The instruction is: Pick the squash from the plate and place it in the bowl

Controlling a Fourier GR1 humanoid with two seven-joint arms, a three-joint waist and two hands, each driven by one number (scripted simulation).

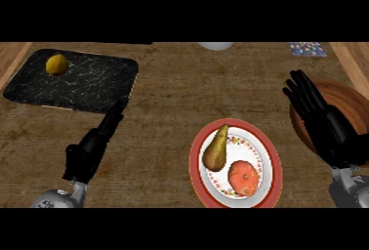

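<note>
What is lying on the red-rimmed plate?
On the plate lie a squash and a tomato, side by side. The plate's centre beneath them is only partly covered.

we read this as a kitchen, wooden counter (173, 83), dark marble cutting board (72, 80) with lemon (57, 64), red-rimmed plate (268, 146) of produce, wooden bowl (346, 105)
</note>
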